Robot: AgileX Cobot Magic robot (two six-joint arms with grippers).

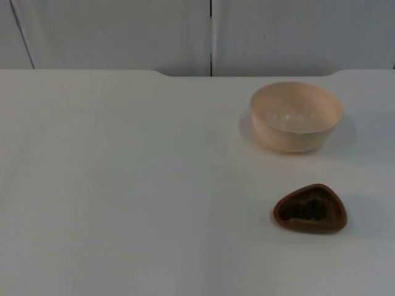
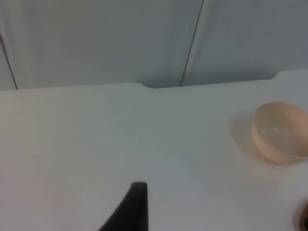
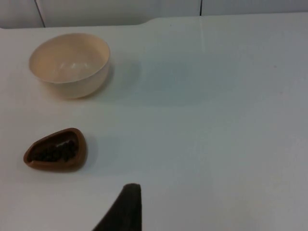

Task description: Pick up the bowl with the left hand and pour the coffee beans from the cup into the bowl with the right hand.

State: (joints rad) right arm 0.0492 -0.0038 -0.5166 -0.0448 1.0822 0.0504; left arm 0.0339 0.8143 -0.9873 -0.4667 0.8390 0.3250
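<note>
While the bowl sits empty toward the table's far right and the cup of beans stands nearer, apart from it, no grasp has begun. I cannot tell either gripper's jaw state. Next, the left gripper must reach the bowl.

**Robot body: two black fingertips visible**

Left gripper fingertip: solid black, matte, no visible screws or markings. Tapered profile, wide at the base and narrowing to a blunt, squared-off tip. One edge curves, the other runs nearly straight.

Right gripper fingertip: same part by the look of it. Black, matte, tapered to a blunt tip, plain surface, no labels or fasteners discernible.
</note>
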